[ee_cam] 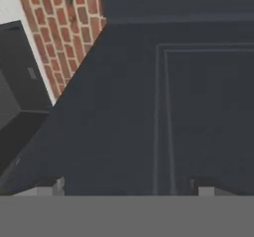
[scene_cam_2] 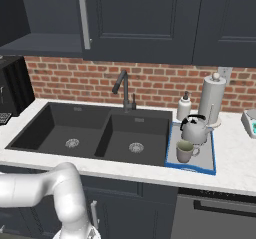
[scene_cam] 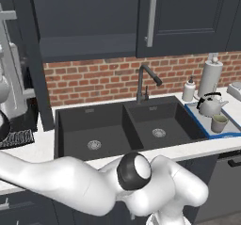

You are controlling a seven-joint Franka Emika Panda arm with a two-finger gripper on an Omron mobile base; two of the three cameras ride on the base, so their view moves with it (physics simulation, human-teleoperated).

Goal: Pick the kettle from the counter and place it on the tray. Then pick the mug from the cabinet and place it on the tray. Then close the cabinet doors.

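Observation:
The silver kettle [scene_cam: 209, 105] [scene_cam_2: 195, 128] stands on the blue-rimmed tray [scene_cam: 228, 135] [scene_cam_2: 210, 169] on the white counter [scene_cam: 37, 146] to the right of the sink. The grey-beige mug [scene_cam: 219, 123] [scene_cam_2: 185, 152] sits on the tray in front of it. The left half of the cabinet [scene_cam: 89, 40] [scene_cam_2: 45, 40] is open, and its door [scene_cam: 40, 78] is swung out. The right door [scene_cam: 188, 17] [scene_cam_2: 140, 18] is shut, its silver handle [scene_cam: 151, 17] upright. In the hand view my gripper [ee_cam: 126, 187] is open, fingertips [ee_cam: 49, 186] wide apart, close before a dark door panel [ee_cam: 163, 117].
A black double sink [scene_cam: 122, 127] [scene_cam_2: 95, 133] with a dark faucet [scene_cam: 143, 83] fills the middle of the counter. A paper-towel roll [scene_cam: 210, 76] [scene_cam_2: 212, 98] and a white soap bottle [scene_cam: 189, 90] [scene_cam_2: 184, 108] stand behind the tray. Brick wall [ee_cam: 59, 32] runs behind.

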